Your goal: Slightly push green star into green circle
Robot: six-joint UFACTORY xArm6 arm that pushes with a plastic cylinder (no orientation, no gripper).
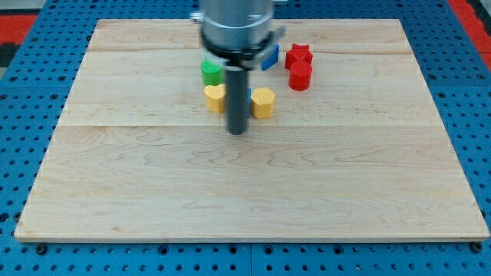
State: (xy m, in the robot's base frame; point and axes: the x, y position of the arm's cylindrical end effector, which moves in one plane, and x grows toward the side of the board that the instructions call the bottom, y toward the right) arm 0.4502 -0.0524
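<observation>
One big wooden counter (pixel 307 192) sits on a blue pegboard (pixel 23 92). No hand here, just my tip (pixel 238 132), touching nothing, just below two yellow blocks (pixel 215 97) (pixel 263 102). Green block (pixel 211 73) sits above them, shape unclear; blue (pixel 270 57) and red blocks (pixel 300 76) lie right.

I see a pale wooden board (pixel 253 192) made of joined planks with visible grain, lit evenly. It rests on a blue perforated base (pixel 23 115) with a regular hole grid. Red patches (pixel 15 23) show at the view's top corners.
</observation>
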